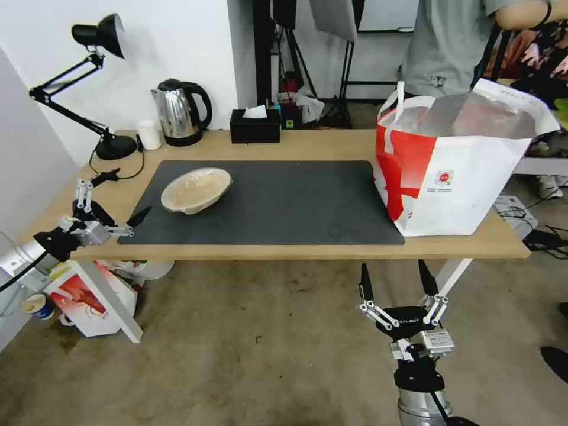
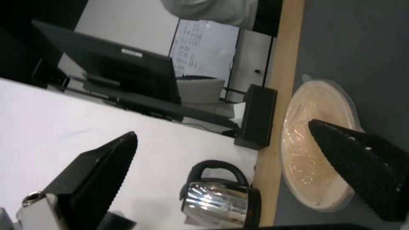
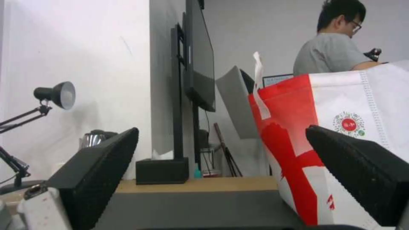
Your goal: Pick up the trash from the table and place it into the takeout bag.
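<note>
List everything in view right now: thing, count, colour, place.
Shallow beige oval bowl: 1, beige, left part of mat.
Dark grey rectangular mat: 1, grey, middle of table.
Long light-wood table: 1, tan.
Boxy white-and-red takeout bag: 1, open, table's right end.
Steel kettle: 1, silver and black, back left.
Black tissue box: 1, back middle.
Black desk lamp: 1, back left corner.
Red-and-white printed box: 1, floor under table's left end.
Left hand: open, at table's left edge, apart from the bowl.
Right hand: open, below table's front edge.
</note>
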Available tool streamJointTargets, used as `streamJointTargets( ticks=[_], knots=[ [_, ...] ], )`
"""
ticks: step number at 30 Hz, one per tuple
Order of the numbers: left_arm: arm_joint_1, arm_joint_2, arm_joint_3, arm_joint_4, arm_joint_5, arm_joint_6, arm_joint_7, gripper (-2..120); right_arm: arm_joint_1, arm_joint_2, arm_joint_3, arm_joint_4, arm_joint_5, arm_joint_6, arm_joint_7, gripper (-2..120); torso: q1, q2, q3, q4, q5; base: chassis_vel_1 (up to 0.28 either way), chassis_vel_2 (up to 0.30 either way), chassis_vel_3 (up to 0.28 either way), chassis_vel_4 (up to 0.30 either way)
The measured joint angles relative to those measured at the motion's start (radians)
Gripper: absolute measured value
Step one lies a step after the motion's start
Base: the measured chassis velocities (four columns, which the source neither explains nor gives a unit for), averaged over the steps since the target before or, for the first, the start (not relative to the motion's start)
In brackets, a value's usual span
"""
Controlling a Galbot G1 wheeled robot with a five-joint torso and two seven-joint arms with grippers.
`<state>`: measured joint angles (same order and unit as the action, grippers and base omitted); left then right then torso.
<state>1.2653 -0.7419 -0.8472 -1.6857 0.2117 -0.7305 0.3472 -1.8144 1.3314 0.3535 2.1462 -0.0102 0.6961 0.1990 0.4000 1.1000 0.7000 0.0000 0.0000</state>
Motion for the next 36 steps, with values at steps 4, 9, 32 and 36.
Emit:
streamJointTargets(
  ticks=[4, 9, 32, 36],
  knots=[
    [-0.010, 0.008, 0.007, -0.006, 0.006, 0.000, 0.001, 100, 0.000, 0.000, 0.000, 0.000, 0.000, 0.000, 0.000, 100, 0.000, 0.000, 0.000, 0.0000, 0.0000, 0.000, 0.000, 0.000, 0.000],
    [-0.015, 0.035, 0.009, -0.009, 0.003, 0.007, 0.002, 100, 0.000, 0.000, 0.000, 0.000, 0.000, 0.000, 0.000, 100, 0.000, 0.000, 0.000, 0.0000, 0.0001, 0.000, 0.000, 0.000, 0.000],
    [-0.031, 0.048, 0.045, -0.001, 0.055, 0.012, 0.036, 100, 0.000, 0.000, 0.000, 0.000, 0.000, 0.000, 0.000, 100, 0.000, 0.000, 0.000, 0.0000, 0.0000, 0.000, 0.000, 0.000, 0.000],
    [-0.032, 0.049, 0.050, -0.010, 0.065, 0.018, 0.038, 100, 0.000, 0.000, 0.000, 0.000, 0.000, 0.000, 0.000, 100, 0.000, 0.000, 0.000, -0.0001, 0.0000, 0.000, 0.000, 0.000, 0.000]
  ],
)
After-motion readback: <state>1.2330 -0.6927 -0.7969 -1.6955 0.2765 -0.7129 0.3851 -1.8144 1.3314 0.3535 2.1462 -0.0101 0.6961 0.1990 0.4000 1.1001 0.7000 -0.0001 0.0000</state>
